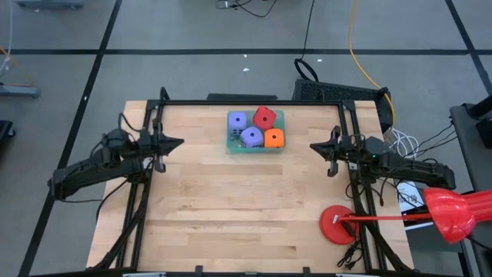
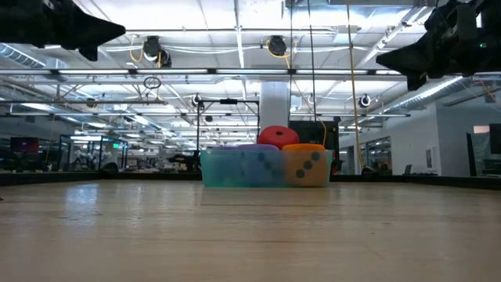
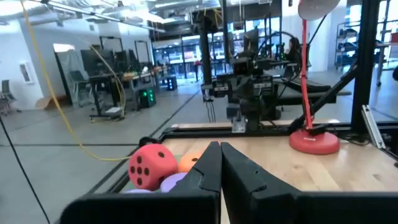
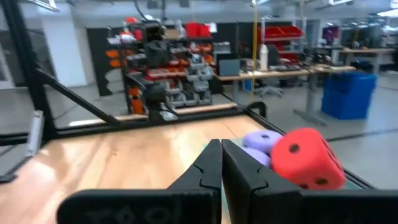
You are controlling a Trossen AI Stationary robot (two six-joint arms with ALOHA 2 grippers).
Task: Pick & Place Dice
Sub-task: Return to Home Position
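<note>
On the wooden table, far middle, we see the red die, orange die, one purple die and a second purple die sitting in a teal basket. Well apart from it, the left gripper and right gripper hover near opposite edges, jaws pressed together, holding nothing.

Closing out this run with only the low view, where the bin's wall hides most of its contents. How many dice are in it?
Observer: Four, seen from above: the red die, the orange die and two purple dice, all inside the bin.
Operator: Is either arm holding anything?
Observer: No. The left gripper and right gripper hang on either side of the bin, jaws shut on nothing.
Operator: Anything else on the table?
Observer: A red lamp base on the right arm's side, away from the bin.
</note>
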